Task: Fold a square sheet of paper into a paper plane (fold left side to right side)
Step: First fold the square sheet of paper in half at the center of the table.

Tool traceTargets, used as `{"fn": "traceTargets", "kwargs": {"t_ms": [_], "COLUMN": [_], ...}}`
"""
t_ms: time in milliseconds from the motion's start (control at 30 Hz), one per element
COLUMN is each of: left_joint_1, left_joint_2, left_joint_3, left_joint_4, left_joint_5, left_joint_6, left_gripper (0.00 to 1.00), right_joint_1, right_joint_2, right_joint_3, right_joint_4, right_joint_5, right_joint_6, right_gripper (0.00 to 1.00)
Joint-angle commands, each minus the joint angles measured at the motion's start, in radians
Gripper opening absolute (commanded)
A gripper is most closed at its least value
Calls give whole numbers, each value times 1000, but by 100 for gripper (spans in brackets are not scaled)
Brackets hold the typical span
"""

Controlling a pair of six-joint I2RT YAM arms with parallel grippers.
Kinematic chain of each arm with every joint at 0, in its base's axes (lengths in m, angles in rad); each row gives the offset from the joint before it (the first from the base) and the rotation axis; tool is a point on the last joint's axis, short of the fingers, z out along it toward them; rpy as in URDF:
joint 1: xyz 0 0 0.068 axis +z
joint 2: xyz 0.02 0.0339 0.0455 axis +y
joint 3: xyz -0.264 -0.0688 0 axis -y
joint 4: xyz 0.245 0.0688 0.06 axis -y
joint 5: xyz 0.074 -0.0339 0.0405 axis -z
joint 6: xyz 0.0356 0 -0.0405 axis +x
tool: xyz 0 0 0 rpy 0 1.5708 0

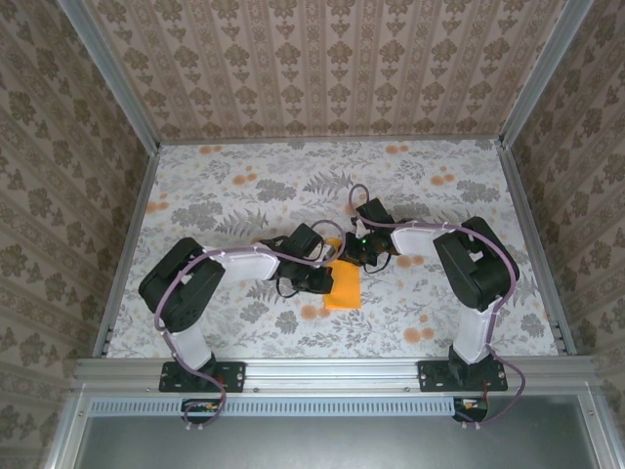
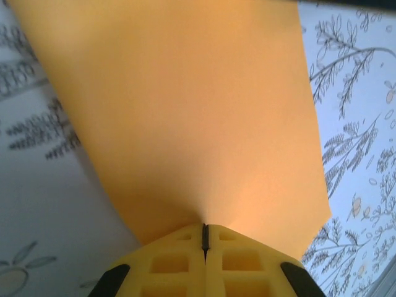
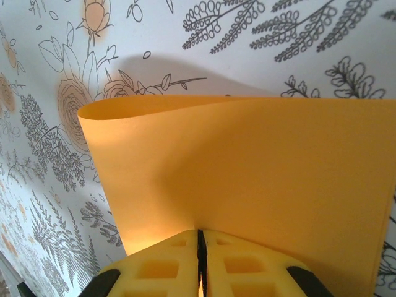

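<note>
Here, in the top external view, the square sheet of paper lies just below the middle of the frame on the floral-clothed table, with both arms bent inward so their wrists meet over its upper edge. The left fingers come in from the left and the right fingers from the upper right. Probably this lets the two share one sheet and carry its left side across to the right. In the left wrist view the yellow pads of the left fingers sit at the bottom centre, pressed together with only a thin dark seam, clamped on the near edge of the paper. The sheet fans up and away from them across most of the frame, lifted off the cloth. In the right wrist view the right fingers are likewise pinched shut on the paper at the bottom centre. The sheet bows over in a soft curl, its rounded turn at the upper left, and casts a shadow on the cloth above. That loose bend suggests the fold is being brought over but not yet pressed into a crease.
</note>
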Motion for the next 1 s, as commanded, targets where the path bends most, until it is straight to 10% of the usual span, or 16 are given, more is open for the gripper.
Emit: {"fn": "traceTargets", "kwargs": {"t_ms": [0, 700, 967], "left_joint_1": [-23, -59, 83], "left_joint_2": [-35, -164, -249], "left_joint_3": [-54, -143, -72], "left_joint_4": [-63, -44, -44], "left_joint_5": [32, 56, 129], "left_joint_6": [-12, -55, -22], "left_gripper": [4, 3, 4], "right_joint_1": [-7, -8, -7], "right_joint_2": [72, 75, 70], "right_joint_3": [-21, -9, -3], "right_joint_4": [-102, -121, -123], "right_joint_5": [78, 71, 60], "right_joint_6": [7, -10, -26], "right_gripper": [10, 10, 10]}}
